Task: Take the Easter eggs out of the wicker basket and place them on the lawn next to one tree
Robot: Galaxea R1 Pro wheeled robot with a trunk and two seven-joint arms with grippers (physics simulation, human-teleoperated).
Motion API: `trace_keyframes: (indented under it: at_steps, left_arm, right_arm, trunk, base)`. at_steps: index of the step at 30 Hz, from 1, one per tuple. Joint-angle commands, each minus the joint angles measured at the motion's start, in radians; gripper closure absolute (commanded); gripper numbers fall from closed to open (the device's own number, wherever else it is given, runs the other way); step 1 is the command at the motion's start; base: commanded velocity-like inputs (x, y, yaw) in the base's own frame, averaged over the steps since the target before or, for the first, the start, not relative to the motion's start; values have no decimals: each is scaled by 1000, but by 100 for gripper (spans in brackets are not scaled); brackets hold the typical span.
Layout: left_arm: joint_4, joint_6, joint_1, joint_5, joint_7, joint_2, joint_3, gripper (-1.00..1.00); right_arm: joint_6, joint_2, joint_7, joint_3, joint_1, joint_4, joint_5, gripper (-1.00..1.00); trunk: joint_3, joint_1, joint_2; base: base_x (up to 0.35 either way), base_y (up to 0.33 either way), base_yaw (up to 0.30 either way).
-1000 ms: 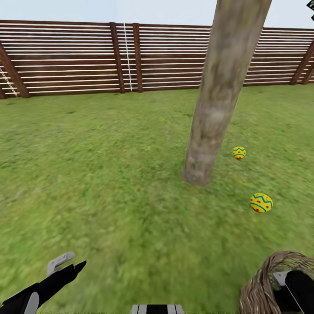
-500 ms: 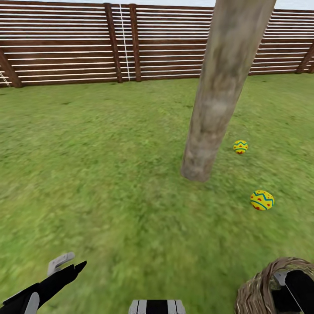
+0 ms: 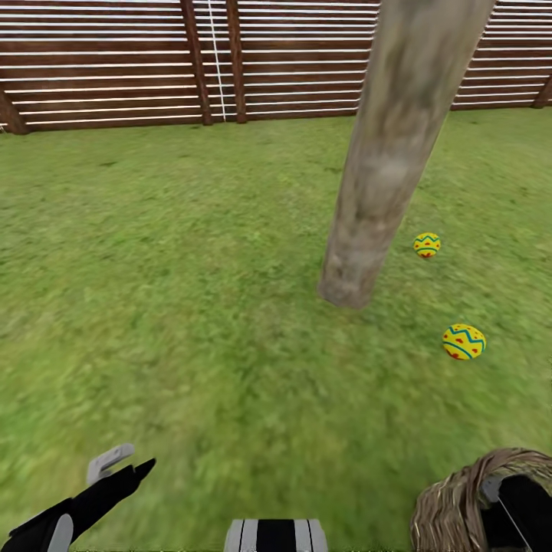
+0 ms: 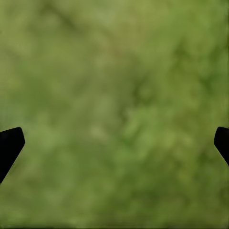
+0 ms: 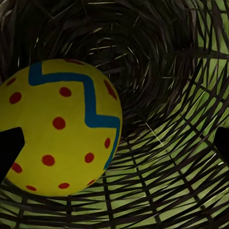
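I see two eggs [image 3: 427, 244] [image 3: 464, 341] on the lawn [image 3: 192, 307] beside the tree [image 3: 383, 176]. My right gripper [image 5: 114, 143], spread wide, sits inside the basket [image 3: 452, 506], apparently not yet closed on the third egg [image 5: 59, 126]. Left gripper [image 4: 114, 143] hangs wide over grass.

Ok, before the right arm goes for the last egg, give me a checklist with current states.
1. Two Easter eggs on the lawn by the tree: ok, nearer egg, farther egg.
2. Third egg in the wicker basket: ok.
3. Right gripper jaws open: ok.
4. Egg centred between the jaws: not ok, off to one side.
5. Left gripper empty: ok.
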Motion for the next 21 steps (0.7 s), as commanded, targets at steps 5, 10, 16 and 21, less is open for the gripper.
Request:
trace_keyframes:
  at_steps: [5,10,16,21]
  left_arm:
    - [-1,7,-1,4,-3,-2,2,-100]
    - [-1,7,-1,4,-3,-3,1,-100]
    - [-1,7,-1,4,-3,-5,0,-100]
    - [-1,7,-1,4,-3,-4,0,-100]
  right_arm:
    - [2,6,10,6,0,-3,9,-100]
    - [2,25,10,14,0,-5,9,-100]
    - [2,32,10,15,0,-8,10,-100]
    - [2,35,10,18,0,-46,9,-100]
  trunk:
    - [-20,2,-2]
    - [-40,4,-3]
    - [-63,7,-4]
    - [-82,9,-5]
  base:
    - [0,0,0]
    - [0,0,0]
    - [0,0,0]
    - [0,0,0]
